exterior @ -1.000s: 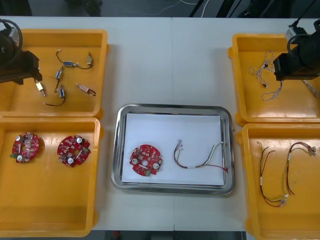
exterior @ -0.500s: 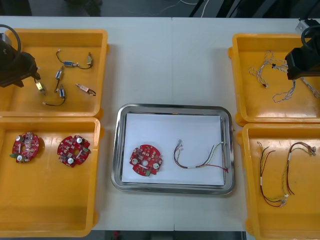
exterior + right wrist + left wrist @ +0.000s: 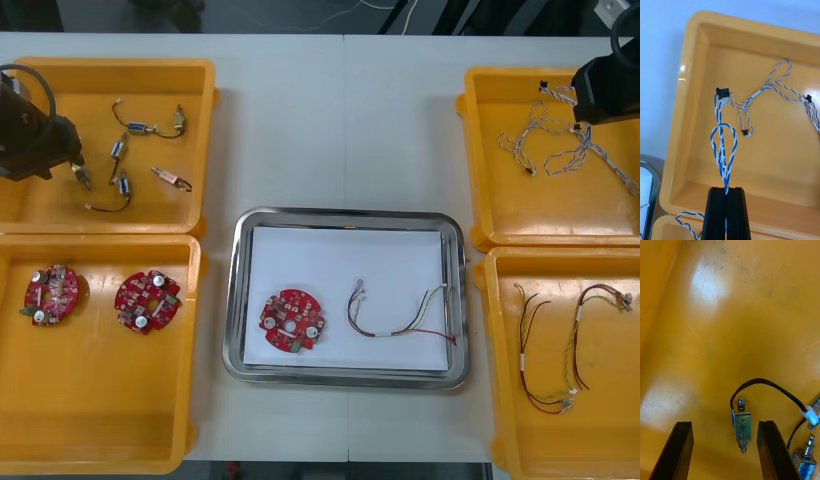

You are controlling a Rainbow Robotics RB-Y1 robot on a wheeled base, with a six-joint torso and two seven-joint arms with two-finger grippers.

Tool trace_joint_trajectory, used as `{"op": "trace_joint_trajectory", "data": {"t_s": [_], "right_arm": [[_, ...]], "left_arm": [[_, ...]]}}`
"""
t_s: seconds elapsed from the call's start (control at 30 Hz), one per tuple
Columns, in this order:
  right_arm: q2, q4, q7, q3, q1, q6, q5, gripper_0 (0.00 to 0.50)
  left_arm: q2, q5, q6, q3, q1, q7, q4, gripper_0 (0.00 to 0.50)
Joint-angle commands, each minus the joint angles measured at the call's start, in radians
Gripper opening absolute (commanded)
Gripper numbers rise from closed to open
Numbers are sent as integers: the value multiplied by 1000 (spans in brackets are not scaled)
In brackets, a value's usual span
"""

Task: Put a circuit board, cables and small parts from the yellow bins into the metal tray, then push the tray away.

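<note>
My right gripper (image 3: 582,118) hangs over the far right yellow bin (image 3: 480,150), shut on a twisted blue and white cable (image 3: 560,150). In the right wrist view the cable (image 3: 725,150) loops up from the closed fingers (image 3: 726,198), and its black connector (image 3: 722,92) dangles above the bin floor. My left gripper (image 3: 72,160) is low in the far left bin (image 3: 200,120). It is open around a small metal part (image 3: 742,425) with a black lead, and its fingers (image 3: 681,450) do not touch the part. The metal tray (image 3: 345,213) holds a red circuit board (image 3: 292,322) and a red and yellow cable (image 3: 400,318).
Several more small metal parts (image 3: 150,130) lie in the far left bin. Two circuit boards (image 3: 147,300) sit in the near left bin. The near right bin has black and red-yellow cables (image 3: 560,345). More blue and white cable (image 3: 520,150) lies in the far right bin.
My right gripper has risen and moved toward the table's far edge, pulling the blue and white cable up with it. My left gripper has shifted slightly toward the small metal part.
</note>
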Motion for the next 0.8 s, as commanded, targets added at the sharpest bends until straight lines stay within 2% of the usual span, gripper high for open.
{"op": "trace_joint_trajectory", "data": {"t_s": [0.03,0.23,0.63,0.67,0.7,0.73,0.8], "right_arm": [[-36,-97,41,44,43,4,-62,0],[-39,-135,61,90,66,4,-164,0],[-63,-312,87,254,112,4,-182,0],[-63,-321,89,268,114,4,-185,0],[-63,-327,91,281,114,4,-188,0],[-63,-327,92,285,114,4,-190,0],[-63,-332,95,301,114,4,-199,0]], "left_arm": [[-15,1,-38,-39,-53,80,17,500],[-27,4,-83,-68,-53,89,47,500],[-42,-11,-92,-71,-51,87,58,498],[-42,-11,-94,-71,-50,86,58,319],[-44,-11,-94,-71,-50,81,58,80],[-44,-11,-94,-71,-48,81,58,1],[-44,-11,-92,-71,-47,78,58,0]]}}
